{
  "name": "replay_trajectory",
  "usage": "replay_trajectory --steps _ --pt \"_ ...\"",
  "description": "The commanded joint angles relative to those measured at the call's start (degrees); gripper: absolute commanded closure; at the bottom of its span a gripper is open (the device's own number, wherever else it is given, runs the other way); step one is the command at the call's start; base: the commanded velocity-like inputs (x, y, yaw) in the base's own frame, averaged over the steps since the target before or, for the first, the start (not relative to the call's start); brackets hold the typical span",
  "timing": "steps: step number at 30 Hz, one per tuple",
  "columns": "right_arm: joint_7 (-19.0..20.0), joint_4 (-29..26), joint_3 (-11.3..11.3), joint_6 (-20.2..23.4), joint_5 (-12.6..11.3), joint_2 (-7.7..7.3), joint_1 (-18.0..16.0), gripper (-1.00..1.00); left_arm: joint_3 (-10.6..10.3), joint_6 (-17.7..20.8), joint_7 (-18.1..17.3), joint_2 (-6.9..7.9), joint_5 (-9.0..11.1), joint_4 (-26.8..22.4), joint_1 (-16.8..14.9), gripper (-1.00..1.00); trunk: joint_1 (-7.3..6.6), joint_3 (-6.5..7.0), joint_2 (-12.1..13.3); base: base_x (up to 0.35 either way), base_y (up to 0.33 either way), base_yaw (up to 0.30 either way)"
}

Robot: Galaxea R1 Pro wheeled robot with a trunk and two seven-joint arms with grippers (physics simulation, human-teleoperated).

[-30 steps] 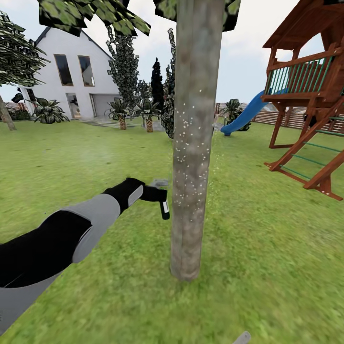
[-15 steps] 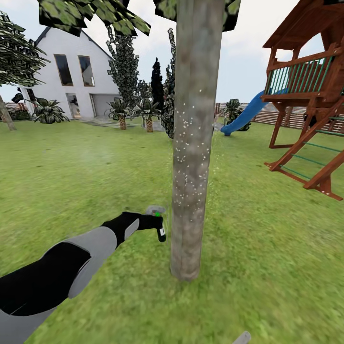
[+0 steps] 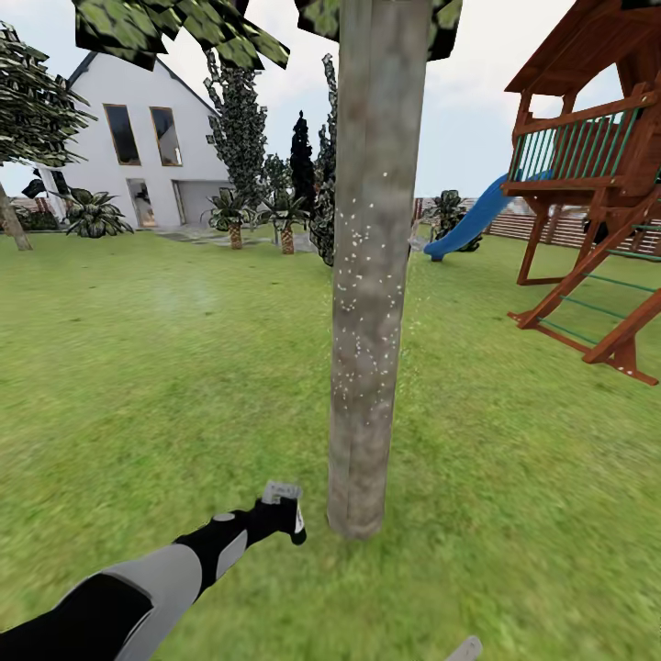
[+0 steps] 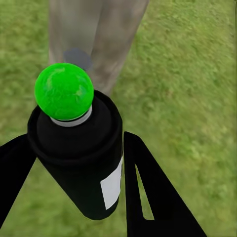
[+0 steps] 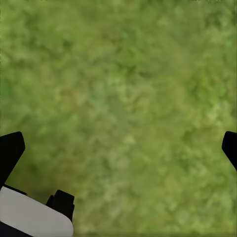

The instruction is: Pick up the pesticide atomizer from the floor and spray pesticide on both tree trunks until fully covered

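My left gripper [image 3: 275,518] is shut on the pesticide atomizer [image 3: 295,520], low over the grass just left of the tree trunk's foot. In the left wrist view the atomizer [image 4: 79,158] is a black bottle with a white label and a bright green ball on top, held between both black fingers [image 4: 148,187], pointing at the trunk [image 4: 94,39]. The grey-brown tree trunk [image 3: 367,275] rises at centre. White specks of pesticide [image 3: 363,303] dot its middle stretch, and the lowest part looks bare. My right gripper [image 5: 121,148] is open over plain grass.
A wooden playset [image 3: 597,184] with a blue slide [image 3: 468,225] stands at the right. A white house [image 3: 138,147], dark conifers and low palm-like plants line the back. Another tree [image 3: 18,138] stands at the far left edge. Lawn [image 3: 165,367] surrounds the trunk.
My left arm has dropped with the atomizer from mid-trunk height down to near the trunk's foot. The camera, the trunk and its specks look the same.
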Motion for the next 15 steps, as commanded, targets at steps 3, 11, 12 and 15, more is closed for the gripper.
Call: replay_trajectory --steps 3,11,12,15 --pt "0.0 0.0 0.0 0.0 0.0 0.00 0.0 -1.00 0.0 -0.4 0.0 -0.07 0.0 0.0 0.2 1.00 0.00 0.00 0.0 -0.169 0.000 0.000" --pt "-0.1 -0.2 0.0 -0.3 0.0 -0.06 0.0 -1.00 0.0 -0.4 -0.2 -0.17 0.1 -0.1 0.3 1.00 0.00 0.00 0.0 -0.333 0.000 0.000" --pt "-0.1 -0.3 0.0 -0.4 0.0 -0.07 0.0 -1.00 0.0 -0.4 -0.2 -0.17 0.1 -0.1 0.3 1.00 0.00 0.00 0.0 -0.348 0.000 0.000" --pt "-0.2 -0.3 -0.1 -0.5 0.0 -0.16 0.0 -1.00 0.0 -0.4 -0.2 -0.17 0.1 -0.1 0.3 1.00 0.00 0.00 0.0 -0.210 0.000 0.000"
